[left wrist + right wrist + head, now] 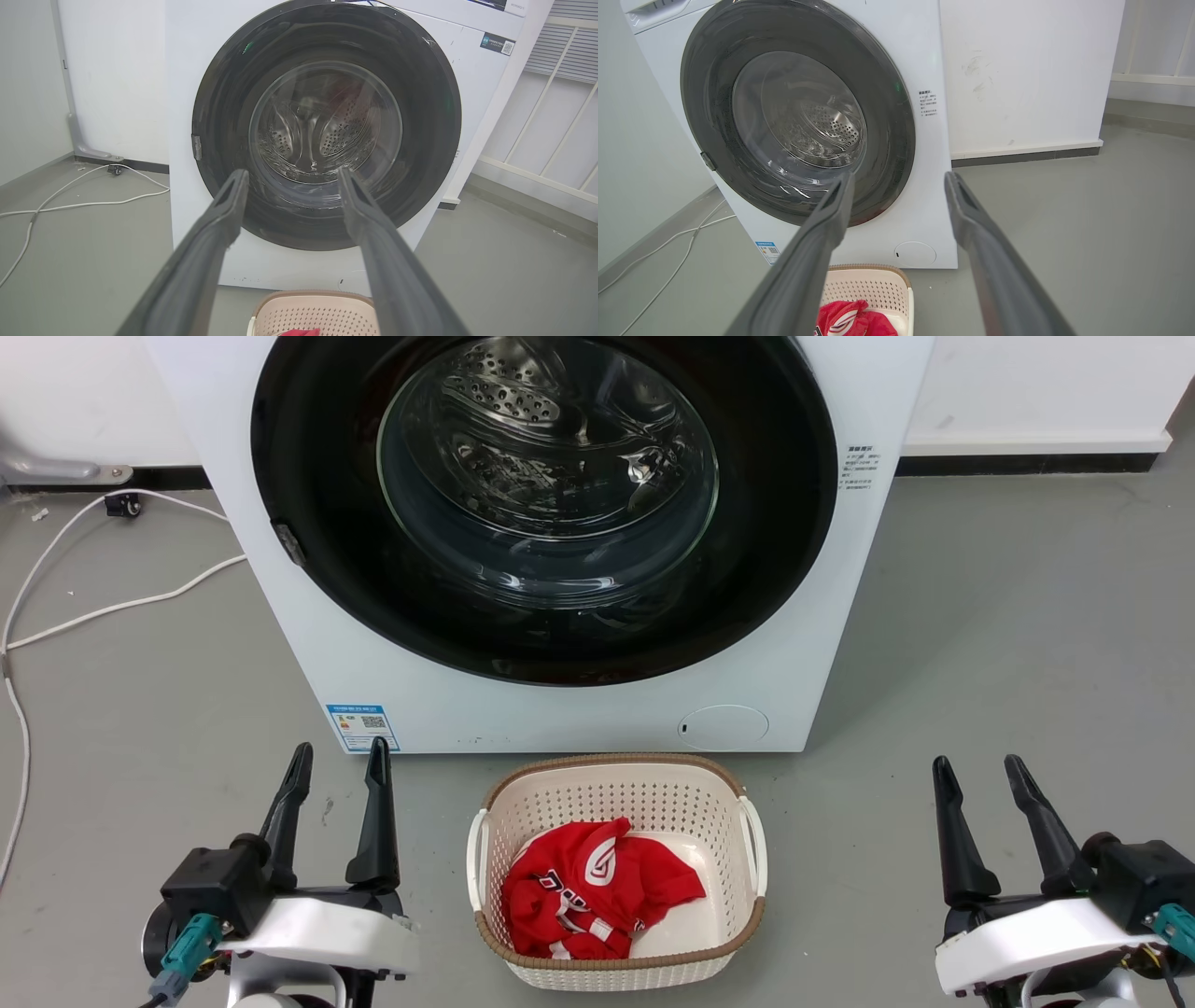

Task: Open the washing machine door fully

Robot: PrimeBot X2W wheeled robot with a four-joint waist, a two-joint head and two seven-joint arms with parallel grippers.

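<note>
Grey floor bears washing machine, basket, cable.

We see a grey floor under white walls. At our ten o'clock, a white cable trails across it.

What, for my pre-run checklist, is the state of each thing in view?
washing machine door: shut, flush against the front.
small round flap: closed.
left gripper: jaws open, empty.
right gripper: jaws open, empty.
laundry basket: upright on the floor, holding one garment.
red garment: crumpled inside the basket.
white cable: lying loose on the floor.
</note>
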